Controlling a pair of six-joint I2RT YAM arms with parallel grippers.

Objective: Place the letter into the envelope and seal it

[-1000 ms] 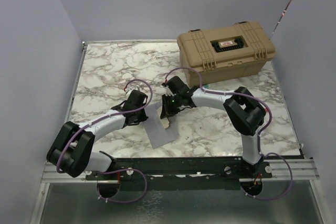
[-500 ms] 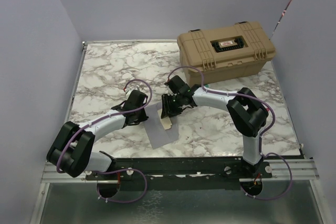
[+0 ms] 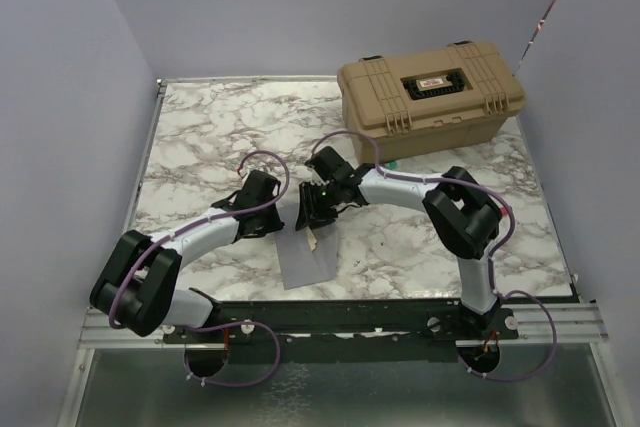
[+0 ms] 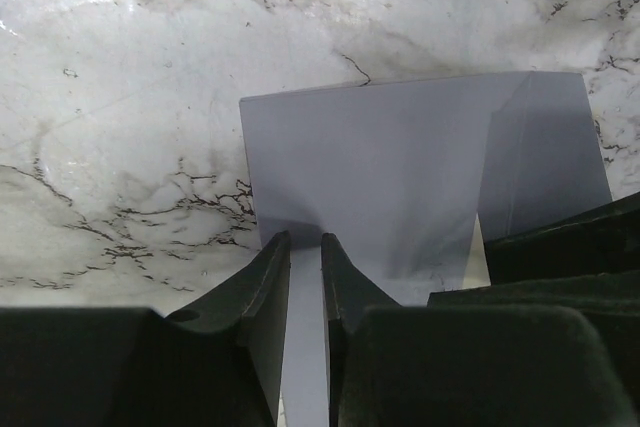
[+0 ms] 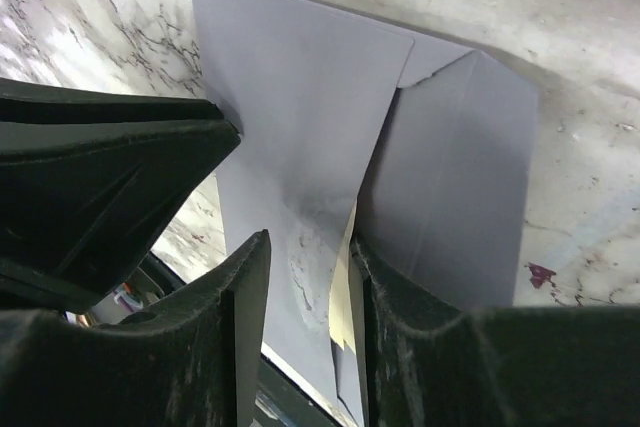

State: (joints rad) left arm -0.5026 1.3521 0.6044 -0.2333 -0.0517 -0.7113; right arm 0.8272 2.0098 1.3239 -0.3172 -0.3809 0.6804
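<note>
The blue-grey envelope (image 3: 305, 259) lies on the marble between the two arms, its flap (image 5: 460, 197) folded open. The left wrist view has the envelope (image 4: 400, 167) running between the narrow jaws of my left gripper (image 4: 305, 239), which is shut on its near edge. My right gripper (image 5: 308, 242) hangs open over the envelope's mouth, jaws apart and gripping nothing. A thin tan strip of the letter (image 5: 342, 297) shows beside its right finger, the remainder hidden in the envelope. From above, a tan corner of the letter (image 3: 312, 239) shows under the right gripper (image 3: 315, 212).
A tan toolbox (image 3: 432, 85) stands at the back right of the marble table (image 3: 200, 137). A small green object (image 3: 395, 162) lies just in front of it. The black rail (image 3: 350, 312) with both arm bases runs along the near edge. Purple walls enclose the table.
My right gripper has gone from shut to open, releasing the letter, and shifted slightly left. The envelope has slid a little left and nearer. The left gripper keeps its hold.
</note>
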